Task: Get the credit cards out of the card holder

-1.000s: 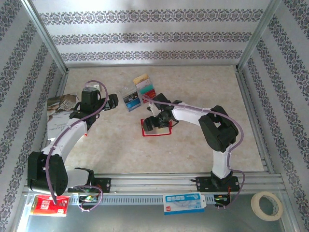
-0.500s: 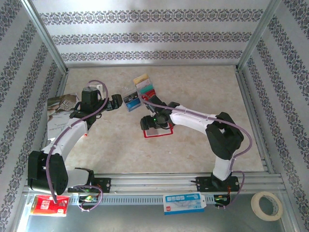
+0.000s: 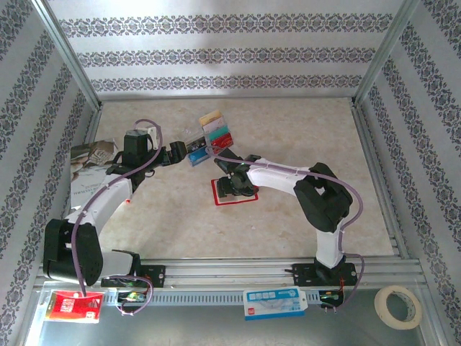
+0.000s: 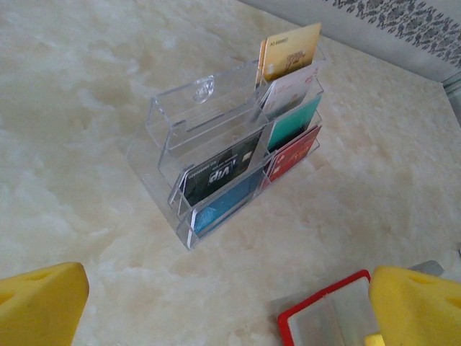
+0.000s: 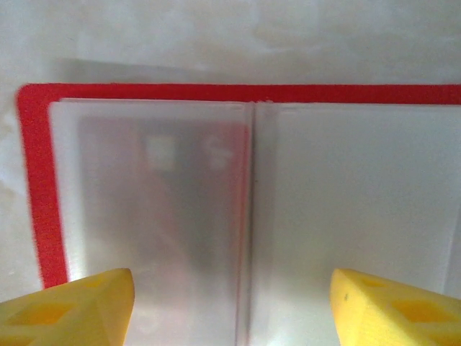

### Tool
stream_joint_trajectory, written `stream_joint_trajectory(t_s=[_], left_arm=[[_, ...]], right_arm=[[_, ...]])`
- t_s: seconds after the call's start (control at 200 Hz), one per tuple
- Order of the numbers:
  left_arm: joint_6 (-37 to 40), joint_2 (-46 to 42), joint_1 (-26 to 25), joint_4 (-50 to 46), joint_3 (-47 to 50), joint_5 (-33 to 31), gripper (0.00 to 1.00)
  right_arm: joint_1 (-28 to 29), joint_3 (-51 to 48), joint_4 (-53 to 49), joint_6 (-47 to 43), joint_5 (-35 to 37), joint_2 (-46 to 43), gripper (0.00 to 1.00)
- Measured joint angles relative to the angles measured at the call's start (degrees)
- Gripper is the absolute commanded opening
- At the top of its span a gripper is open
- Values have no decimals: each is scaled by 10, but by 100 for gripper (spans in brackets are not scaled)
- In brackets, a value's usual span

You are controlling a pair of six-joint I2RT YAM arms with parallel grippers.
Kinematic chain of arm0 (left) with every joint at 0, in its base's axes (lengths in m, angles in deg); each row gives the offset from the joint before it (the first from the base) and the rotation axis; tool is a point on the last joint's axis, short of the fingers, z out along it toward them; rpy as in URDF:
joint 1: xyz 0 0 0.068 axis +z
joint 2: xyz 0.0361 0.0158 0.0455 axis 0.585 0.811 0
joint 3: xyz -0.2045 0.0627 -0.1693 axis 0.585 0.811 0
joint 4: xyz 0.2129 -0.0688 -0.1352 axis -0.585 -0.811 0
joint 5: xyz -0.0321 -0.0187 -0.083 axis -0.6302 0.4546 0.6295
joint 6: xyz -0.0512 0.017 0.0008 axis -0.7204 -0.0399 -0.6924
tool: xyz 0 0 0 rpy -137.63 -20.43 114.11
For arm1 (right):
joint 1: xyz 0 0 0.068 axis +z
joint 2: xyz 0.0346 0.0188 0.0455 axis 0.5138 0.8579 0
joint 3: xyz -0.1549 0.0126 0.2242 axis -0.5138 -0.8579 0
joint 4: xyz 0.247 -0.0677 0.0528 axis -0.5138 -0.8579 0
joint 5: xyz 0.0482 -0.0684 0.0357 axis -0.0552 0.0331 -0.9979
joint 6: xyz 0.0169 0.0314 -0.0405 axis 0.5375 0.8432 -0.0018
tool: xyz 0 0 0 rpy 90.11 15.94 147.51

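Black card [image 4: 216,175] apparently reads "VIP".

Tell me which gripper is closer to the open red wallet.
Right. The right gripper hangs directly over the wallet, jaws spread above it. The left gripper sits off to the wallet's left and farther back, facing the clear card rack.

Top view: right hand [image 3: 234,189] covers most of the card holder [image 3: 214,193], leaving its red rim exposed. Right wrist view: card holder [image 5: 32,180] cut off at right and bottom edges. Card [image 5: 158,209] behind cloudy pocket blurred, print unreadable.
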Motion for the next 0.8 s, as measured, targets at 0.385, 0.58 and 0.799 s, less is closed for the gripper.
stream_joint_trajectory(t_s=[0.385, 0.58, 0.799], left_arm=[[-14, 36, -1, -7, -17, 54, 90], [-41, 70, -9, -11, -24, 80, 74], [-85, 86, -50, -12, -16, 102, 62]], right_arm=[[-10, -7, 6, 7, 6, 6, 61], [-23, -33, 31, 19, -3, -9, 53], [-31, -53, 55, 31, -14, -21, 47]])
